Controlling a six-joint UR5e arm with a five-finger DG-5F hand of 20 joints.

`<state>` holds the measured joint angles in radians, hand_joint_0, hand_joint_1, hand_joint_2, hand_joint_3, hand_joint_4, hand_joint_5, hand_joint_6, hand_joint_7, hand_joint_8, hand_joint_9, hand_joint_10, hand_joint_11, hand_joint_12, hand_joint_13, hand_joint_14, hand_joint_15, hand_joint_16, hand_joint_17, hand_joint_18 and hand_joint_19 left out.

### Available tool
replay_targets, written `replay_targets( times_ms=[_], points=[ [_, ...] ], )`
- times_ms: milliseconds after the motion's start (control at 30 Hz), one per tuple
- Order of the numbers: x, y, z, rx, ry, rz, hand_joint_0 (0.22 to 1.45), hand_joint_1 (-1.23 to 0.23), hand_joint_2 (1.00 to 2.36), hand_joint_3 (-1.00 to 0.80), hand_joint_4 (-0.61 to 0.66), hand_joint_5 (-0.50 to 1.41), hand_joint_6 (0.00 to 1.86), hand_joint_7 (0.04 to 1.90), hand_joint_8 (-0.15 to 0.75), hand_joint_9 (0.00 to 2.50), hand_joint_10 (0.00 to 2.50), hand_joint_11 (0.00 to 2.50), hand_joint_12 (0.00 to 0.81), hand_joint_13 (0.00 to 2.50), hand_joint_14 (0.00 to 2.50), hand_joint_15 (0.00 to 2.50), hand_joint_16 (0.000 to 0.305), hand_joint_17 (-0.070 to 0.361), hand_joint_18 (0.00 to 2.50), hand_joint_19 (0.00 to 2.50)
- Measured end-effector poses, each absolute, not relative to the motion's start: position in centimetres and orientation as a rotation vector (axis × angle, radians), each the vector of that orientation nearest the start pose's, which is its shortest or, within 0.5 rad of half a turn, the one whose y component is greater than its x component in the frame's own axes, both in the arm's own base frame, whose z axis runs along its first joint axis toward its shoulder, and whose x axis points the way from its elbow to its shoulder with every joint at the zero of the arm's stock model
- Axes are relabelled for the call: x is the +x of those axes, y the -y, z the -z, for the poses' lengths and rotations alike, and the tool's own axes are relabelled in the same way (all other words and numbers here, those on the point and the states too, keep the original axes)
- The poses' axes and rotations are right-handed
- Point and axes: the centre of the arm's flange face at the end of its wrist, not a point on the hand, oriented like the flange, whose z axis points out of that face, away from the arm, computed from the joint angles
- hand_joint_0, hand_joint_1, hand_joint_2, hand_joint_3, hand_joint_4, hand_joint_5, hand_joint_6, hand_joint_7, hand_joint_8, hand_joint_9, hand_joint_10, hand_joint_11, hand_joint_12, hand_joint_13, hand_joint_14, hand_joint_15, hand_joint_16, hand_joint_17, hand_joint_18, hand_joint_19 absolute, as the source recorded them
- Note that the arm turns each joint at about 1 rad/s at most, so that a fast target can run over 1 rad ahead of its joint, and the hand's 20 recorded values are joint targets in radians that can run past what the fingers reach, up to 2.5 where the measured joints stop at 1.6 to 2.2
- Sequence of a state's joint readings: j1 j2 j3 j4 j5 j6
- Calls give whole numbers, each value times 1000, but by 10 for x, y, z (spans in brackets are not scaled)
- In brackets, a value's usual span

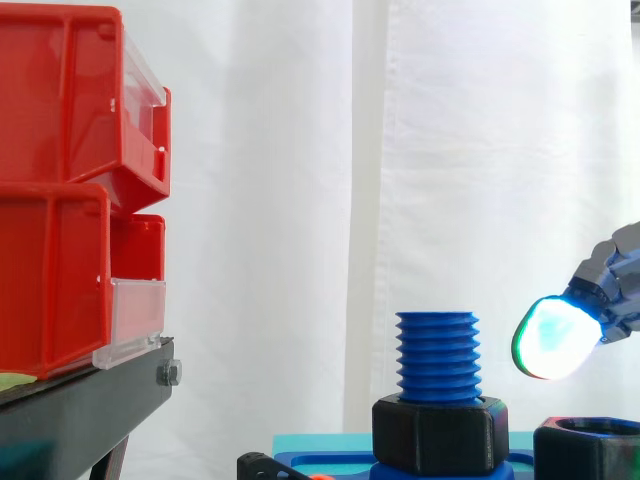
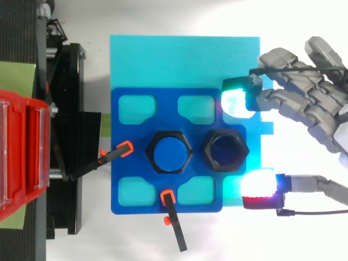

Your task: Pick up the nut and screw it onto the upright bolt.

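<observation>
Hand (image 2: pixel 304 100) is held spread and empty above the loose black nut (image 2: pixel 224 151), which is parked on the blue plate (image 2: pixel 120 130) right next to the upright bolt (image 1: pixel 437 350), so pads (image 2: pixel 236 100) should be closed evenly on opposite flats, imo.

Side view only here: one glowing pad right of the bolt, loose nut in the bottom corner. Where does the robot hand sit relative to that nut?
Observer: In the top view the robot hand is open and its fingertips straddle the nut, one pad off each side of it.
Operator: Nut bore clear?
Observer: Yes. Nothing sits in it, and the blue plate shows through the hole.
</observation>
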<state>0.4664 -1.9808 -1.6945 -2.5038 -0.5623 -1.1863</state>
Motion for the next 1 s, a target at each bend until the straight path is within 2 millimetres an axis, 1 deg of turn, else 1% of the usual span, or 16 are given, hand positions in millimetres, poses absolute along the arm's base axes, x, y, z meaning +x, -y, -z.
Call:
replay_targets(
  times_ms=[233, 367, 567, 1000],
  points=[
    [608, -61, -259, 742, -1318, 57, 442, -726, 1000, -500, 206, -272, 502, 688, 281, 212, 0, 0, 364, 85, 0, 0, 46, 102, 0, 0],
    [611, -62, -249, 737, -1326, 62, 449, -755, 1000, -500, 219, -262, 502, 691, 286, 263, 0, 0, 361, 134, 0, 0, 45, 101, 0, 0],
    [618, -67, -239, 737, -1325, 55, 458, -759, 1000, -500, 220, -259, 502, 698, 285, 275, 0, 0, 359, 147, 0, 0, 44, 100, 0, 0],
    [620, -68, -232, 724, -1334, 48, 469, -757, 1000, -500, 232, -249, 502, 735, 287, 298, 0, 0, 357, 182, 0, 0, 44, 98, 0, 0]
  ],
)
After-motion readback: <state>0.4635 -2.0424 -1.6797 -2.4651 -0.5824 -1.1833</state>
